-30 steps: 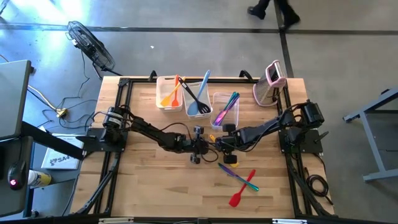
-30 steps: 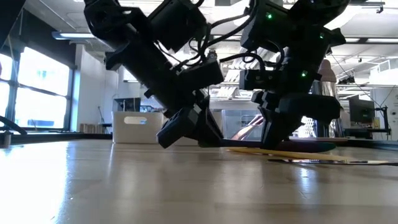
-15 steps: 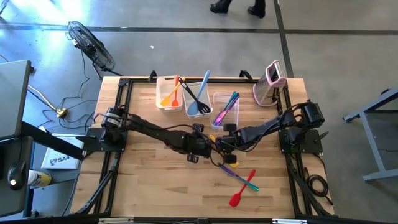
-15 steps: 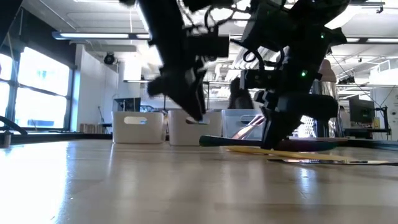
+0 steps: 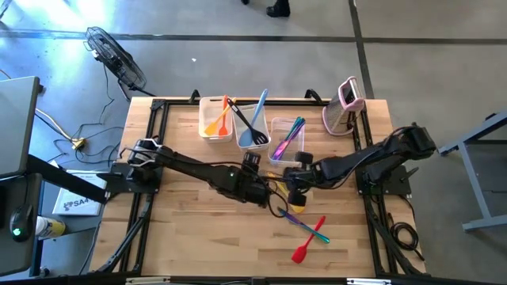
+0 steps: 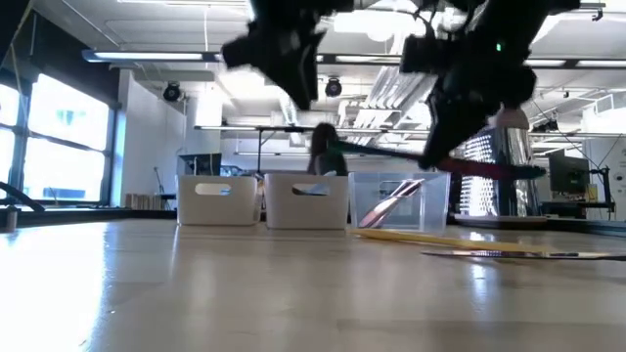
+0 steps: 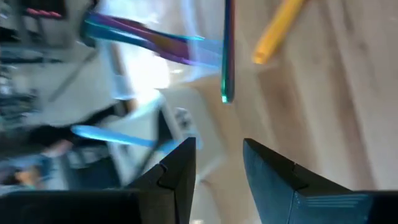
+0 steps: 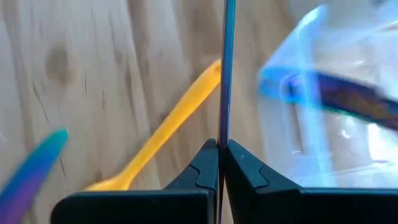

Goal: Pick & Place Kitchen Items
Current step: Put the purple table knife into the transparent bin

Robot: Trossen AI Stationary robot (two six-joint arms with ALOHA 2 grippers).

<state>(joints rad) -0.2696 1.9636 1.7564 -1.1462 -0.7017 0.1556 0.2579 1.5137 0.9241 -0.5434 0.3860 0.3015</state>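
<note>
Right jaws around slim teal utensil [image 8: 227,68]

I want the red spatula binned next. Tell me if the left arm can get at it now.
Probably yes. The red spatula lies in the open near the front edge, a teal utensil crossing it. The left gripper is open and empty; the right gripper, close beside it, holds a thin utensil.

Looked like a robotics lab or workshop: bare concrete floor [image 5: 238,71] with taped lines, a fan [image 5: 115,54] and loose cables [image 5: 75,131] beside a wooden table [image 5: 198,229] framed in metal. Beyond the table, saw exposed ceiling ducts [image 6: 391,88], strip lights [image 6: 147,56], big windows [image 6: 54,137] and workbenches with monitors [image 6: 567,176].
</note>
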